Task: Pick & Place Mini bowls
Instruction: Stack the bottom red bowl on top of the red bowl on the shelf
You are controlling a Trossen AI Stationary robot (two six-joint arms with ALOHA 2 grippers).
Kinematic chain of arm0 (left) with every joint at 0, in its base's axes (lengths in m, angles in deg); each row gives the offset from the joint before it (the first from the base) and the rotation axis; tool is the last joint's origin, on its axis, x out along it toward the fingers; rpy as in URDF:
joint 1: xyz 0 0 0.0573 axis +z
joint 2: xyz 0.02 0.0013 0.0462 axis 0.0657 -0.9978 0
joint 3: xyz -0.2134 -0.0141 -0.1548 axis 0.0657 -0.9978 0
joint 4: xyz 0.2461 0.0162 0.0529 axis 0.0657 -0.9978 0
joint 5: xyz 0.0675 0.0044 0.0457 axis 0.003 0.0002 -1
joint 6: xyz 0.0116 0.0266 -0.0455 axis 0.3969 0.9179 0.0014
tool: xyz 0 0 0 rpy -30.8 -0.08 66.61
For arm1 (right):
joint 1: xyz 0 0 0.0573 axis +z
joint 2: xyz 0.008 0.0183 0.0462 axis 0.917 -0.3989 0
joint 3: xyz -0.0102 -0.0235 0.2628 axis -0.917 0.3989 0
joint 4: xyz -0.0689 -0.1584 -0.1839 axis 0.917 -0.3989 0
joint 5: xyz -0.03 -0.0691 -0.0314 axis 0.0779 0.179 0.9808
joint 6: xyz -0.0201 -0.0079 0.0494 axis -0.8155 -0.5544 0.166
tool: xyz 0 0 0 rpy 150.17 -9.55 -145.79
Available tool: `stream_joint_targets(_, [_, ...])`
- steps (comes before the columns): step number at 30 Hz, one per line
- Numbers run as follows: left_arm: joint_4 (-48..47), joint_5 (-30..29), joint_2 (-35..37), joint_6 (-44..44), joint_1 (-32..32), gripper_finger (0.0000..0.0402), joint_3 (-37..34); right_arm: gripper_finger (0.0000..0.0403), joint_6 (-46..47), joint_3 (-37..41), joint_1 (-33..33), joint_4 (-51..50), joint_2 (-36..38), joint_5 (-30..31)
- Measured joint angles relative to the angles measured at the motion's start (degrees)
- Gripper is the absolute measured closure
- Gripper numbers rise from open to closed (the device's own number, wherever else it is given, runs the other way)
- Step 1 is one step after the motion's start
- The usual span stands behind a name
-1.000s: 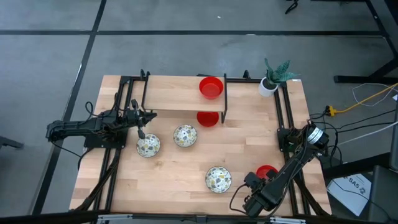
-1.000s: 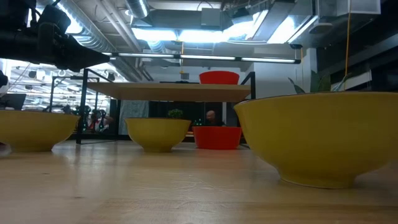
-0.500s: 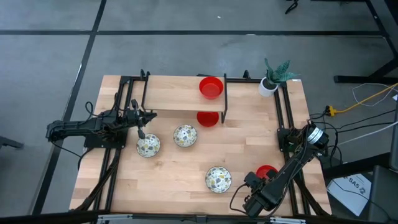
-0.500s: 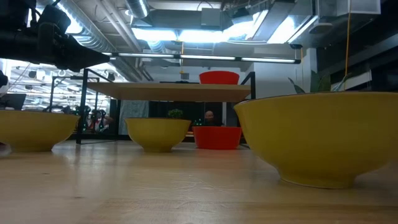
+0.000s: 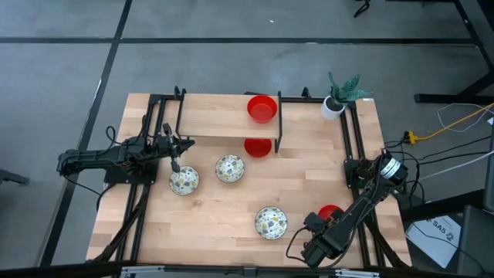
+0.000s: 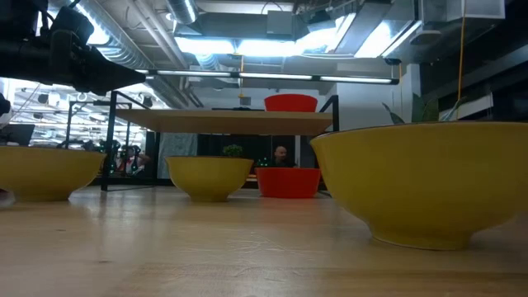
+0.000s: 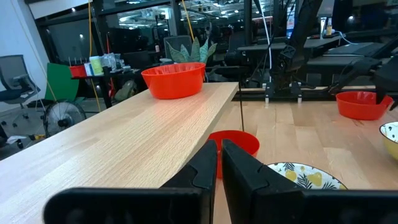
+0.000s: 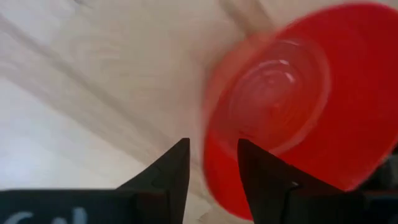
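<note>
Three red bowls show in the high view: one on the raised shelf [image 5: 262, 108], one under it [image 5: 258, 146], one near the table's near right corner [image 5: 330, 211]. Three patterned bowls [image 5: 184, 181], [image 5: 230, 168], [image 5: 271, 222] sit on their bases on the table. My right gripper [image 8: 211, 165] is open and points down over the near right red bowl [image 8: 292, 106]. One finger [image 8: 171, 174] stands outside the rim and the other [image 8: 264, 177] over the bowl's inside. My left gripper [image 7: 219, 163] is shut, hovering beside the leftmost patterned bowl [image 7: 305, 175]. My right gripper's fingers stand on either side of the red bowl's rim [image 8: 214, 180], coming from above. The picture is smeared there, and I cannot tell whether either finger touches the rim. The bowl rests on the table.
A wooden shelf [image 5: 216, 120] on a black frame stands at the table's far edge, left of centre. A white pot with a green plant [image 5: 333, 104] stands at the far right corner. Black rails [image 5: 351, 147] run along both sides. Bare wood lies between the patterned bowls and the near edge [image 5: 208, 232].
My right arm has shifted slightly by the near right red bowl. All bowls have stayed in place.
</note>
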Motion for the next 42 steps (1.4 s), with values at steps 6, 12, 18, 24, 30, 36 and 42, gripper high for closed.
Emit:
stream_joint_targets(6, [-0.02, -0.01, -0.02, 0.01, 0.00, 0.0385, 0.00, 0.0267, -1.00, -1.43, -0.16, 0.32, 0.00, 0.29])
stream_joint_targets(12, [0.00, 0.00, -0.02, 0.00, -0.02, 0.0386, 0.00, 0.0299, -0.98, -1.72, -0.25, 0.30, 0.00, 0.39])
stream_joint_targets(18, [-0.02, 0.00, -0.02, 0.00, 0.00, 0.0383, 0.00, 0.0382, -0.95, -1.72, -0.42, 0.14, 0.00, 0.40])
stream_joint_targets(24, [-0.02, 0.00, -0.02, 0.00, 0.00, 0.0382, 0.01, 0.0382, -1.50, -1.72, -1.80, 1.16, 0.00, 0.40])
stream_joint_targets(30, [-0.01, -0.01, -0.01, 0.00, 0.00, 0.0380, 0.01, 0.0394, -5.14, -1.85, -4.24, 4.05, 0.17, 1.52])
stream_joint_targets(36, [-0.02, 0.00, -0.02, 0.00, 0.00, 0.0380, 0.00, 0.0397, -6.88, -2.37, -6.85, 5.71, 0.19, -0.32])
stream_joint_targets(42, [-0.02, -0.02, -0.02, 0.00, 0.00, 0.0380, 0.02, 0.0397, -8.39, -6.91, -8.79, 4.98, 0.04, 2.44])
